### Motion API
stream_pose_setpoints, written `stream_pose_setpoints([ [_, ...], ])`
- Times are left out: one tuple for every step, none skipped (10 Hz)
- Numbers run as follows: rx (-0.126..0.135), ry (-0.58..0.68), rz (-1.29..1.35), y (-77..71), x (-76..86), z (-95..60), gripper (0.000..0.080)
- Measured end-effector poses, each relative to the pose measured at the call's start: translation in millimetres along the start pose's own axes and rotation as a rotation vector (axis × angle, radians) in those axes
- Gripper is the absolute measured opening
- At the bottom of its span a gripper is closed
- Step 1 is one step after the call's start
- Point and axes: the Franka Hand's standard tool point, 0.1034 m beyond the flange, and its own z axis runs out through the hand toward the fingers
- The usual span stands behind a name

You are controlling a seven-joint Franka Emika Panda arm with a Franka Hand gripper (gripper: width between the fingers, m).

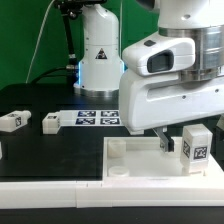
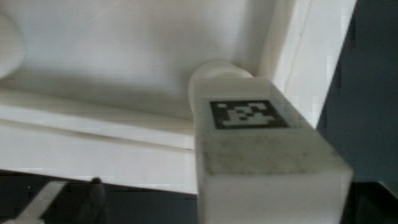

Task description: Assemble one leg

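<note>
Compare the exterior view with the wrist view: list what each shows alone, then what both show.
Only the exterior view shows two loose legs, the marker board and the arm's base. Only the wrist view shows, close up, the tagged leg's rounded end near a corner of the rim; contact is unclear. Both show the tagged leg at the white tray-like piece.

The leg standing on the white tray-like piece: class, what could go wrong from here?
1. The leg stands upright near the tray-like piece's corner wall; pushed in slightly tilted, it could jam or topple.
2. The hand hangs close beside the leg; a sideways move might knock it over. The hand does not grip it yet.
</note>
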Motion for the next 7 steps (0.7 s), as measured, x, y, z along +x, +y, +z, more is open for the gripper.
stream_pose_setpoints([
  [0.000, 0.000, 0.000, 0.0, 0.0, 0.0, 0.0649],
  [0.000, 0.000, 0.000, 0.0, -0.1, 0.2, 0.0626],
  [0.000, 0.000, 0.000, 0.1, -0.1, 0.3, 0.0626],
  [0.000, 0.000, 0.000, 0.0, -0.1, 0.3, 0.0435],
  [0.000, 0.000, 0.000, 0.0, -0.1, 0.3, 0.0435],
  [0.000, -0.001, 0.000, 0.0, -0.1, 0.4, 0.0290],
  [0.000, -0.001, 0.000, 0.0, -0.1, 0.4, 0.0290],
])
